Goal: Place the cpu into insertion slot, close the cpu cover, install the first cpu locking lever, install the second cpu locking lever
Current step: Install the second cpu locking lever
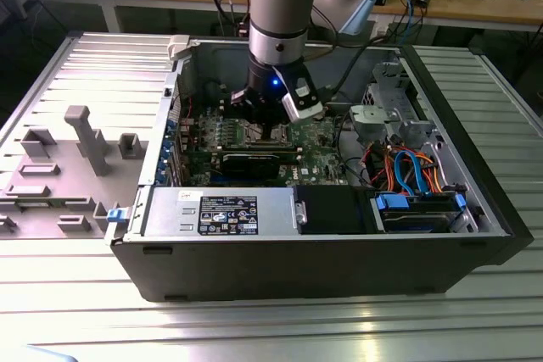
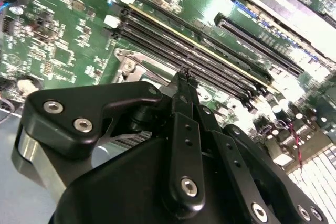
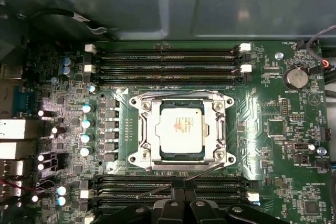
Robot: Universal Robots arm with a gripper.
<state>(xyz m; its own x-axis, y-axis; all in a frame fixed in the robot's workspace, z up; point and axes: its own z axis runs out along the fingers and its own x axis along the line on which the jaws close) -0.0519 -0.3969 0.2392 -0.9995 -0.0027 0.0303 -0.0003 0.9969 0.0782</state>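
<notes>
One arm reaches straight down into the open computer case (image 1: 492, 209), its gripper (image 3: 181, 184) apparently pinched together beside the cpu cover (image 3: 152, 129), where we see the cpu (image 3: 181, 128) seated.

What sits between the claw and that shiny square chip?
In the first wrist view, the silver cpu cover's lower edge and a thin metal lever lie between the claw and the cpu.
</notes>
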